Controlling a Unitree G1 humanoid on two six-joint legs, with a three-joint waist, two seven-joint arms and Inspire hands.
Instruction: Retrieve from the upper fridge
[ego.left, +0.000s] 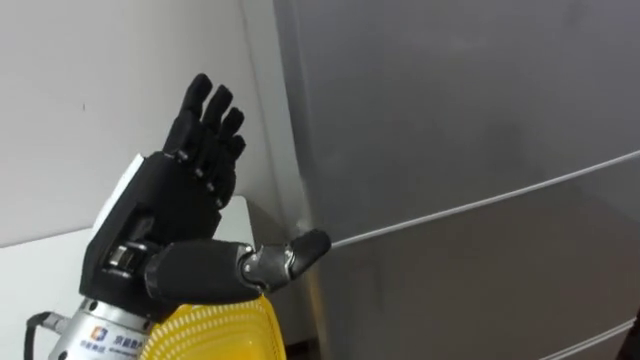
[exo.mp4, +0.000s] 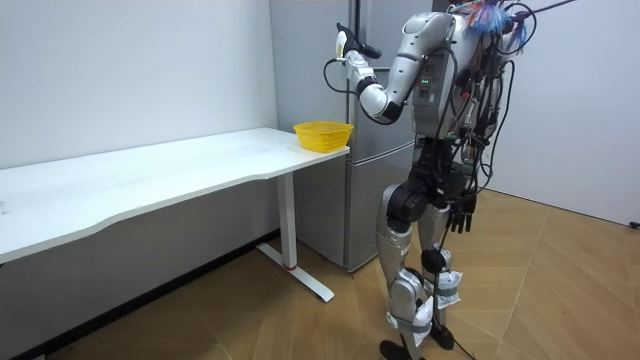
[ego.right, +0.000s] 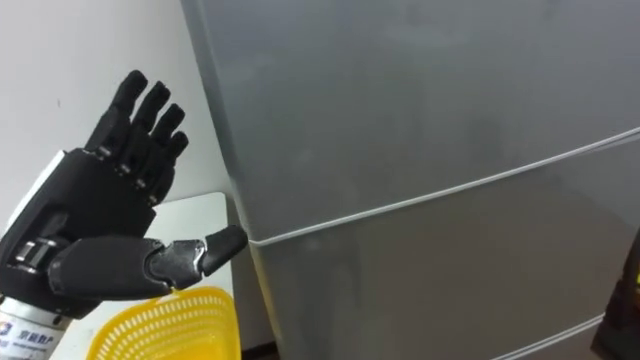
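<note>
Left eye view, upright fridge (ego.left: 450, 120) shut, left hand (ego.left: 175, 195) spread beside.

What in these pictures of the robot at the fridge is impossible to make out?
1. What is inside the fridge: its doors are shut.
2. What lies in the yellow basket: cut off by the eye views' lower edge, partly behind the left hand; too small in the room view.
3. The right hand: its state, as it is small and dark in the room view.
</note>
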